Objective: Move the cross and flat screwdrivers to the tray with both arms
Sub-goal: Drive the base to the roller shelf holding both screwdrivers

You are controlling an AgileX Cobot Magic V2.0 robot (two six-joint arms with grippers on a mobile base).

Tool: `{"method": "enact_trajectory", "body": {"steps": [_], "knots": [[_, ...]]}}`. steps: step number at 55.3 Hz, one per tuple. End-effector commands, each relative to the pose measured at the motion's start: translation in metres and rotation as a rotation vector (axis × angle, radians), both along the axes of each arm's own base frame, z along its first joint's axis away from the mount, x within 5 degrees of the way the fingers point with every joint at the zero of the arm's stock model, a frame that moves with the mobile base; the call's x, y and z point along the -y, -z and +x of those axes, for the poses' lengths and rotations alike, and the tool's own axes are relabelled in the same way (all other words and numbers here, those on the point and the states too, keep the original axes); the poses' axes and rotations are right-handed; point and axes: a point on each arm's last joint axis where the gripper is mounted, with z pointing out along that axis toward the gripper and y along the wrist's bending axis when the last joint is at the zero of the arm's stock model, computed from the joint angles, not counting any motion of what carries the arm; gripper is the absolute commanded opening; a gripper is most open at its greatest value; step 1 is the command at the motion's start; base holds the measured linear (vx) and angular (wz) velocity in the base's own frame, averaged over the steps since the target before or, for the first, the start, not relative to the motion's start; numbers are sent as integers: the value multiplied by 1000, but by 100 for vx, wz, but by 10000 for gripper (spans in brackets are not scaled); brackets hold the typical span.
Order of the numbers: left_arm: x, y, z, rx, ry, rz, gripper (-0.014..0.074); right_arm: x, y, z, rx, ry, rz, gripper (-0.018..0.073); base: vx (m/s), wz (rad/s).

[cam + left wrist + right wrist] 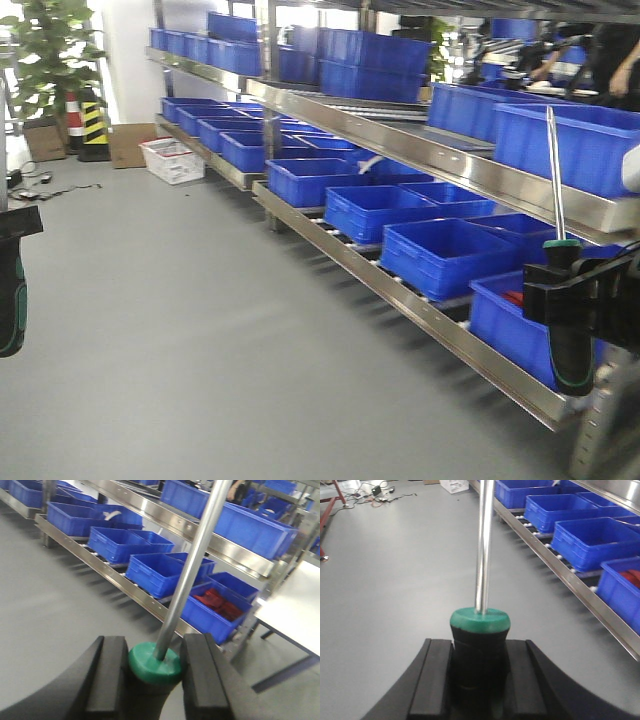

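Each arm holds one screwdriver in the air, shaft pointing away from the wrist. My left gripper is shut on the black handle of a screwdriver, whose green cap and steel shaft rise toward the racks. In the front view that handle shows, under the left gripper at the left edge, with a sliver of the shaft above. My right gripper is shut on the second screwdriver. In the front view that screwdriver stands upright in the right gripper. The tray is out of view.
Steel racks with several blue crates run along the right side; one crate holds red parts. A white table stands past the rack end. Grey floor stretches left, with a white basket and a striped post far back.
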Motion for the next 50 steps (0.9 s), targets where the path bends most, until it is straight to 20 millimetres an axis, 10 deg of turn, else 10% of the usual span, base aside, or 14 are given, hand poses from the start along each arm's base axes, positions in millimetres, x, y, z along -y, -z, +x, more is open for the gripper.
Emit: {"method": "enact_trajectory", "body": {"steps": [1, 50], "knots": [[-1, -21, -6, 86, -31, -48, 3, 2, -22, -4, 135, -15, 19, -8, 51, 34], [-1, -21, -6, 87, -33, -48, 3, 2, -22, -4, 135, -15, 19, -8, 55, 34]]}}
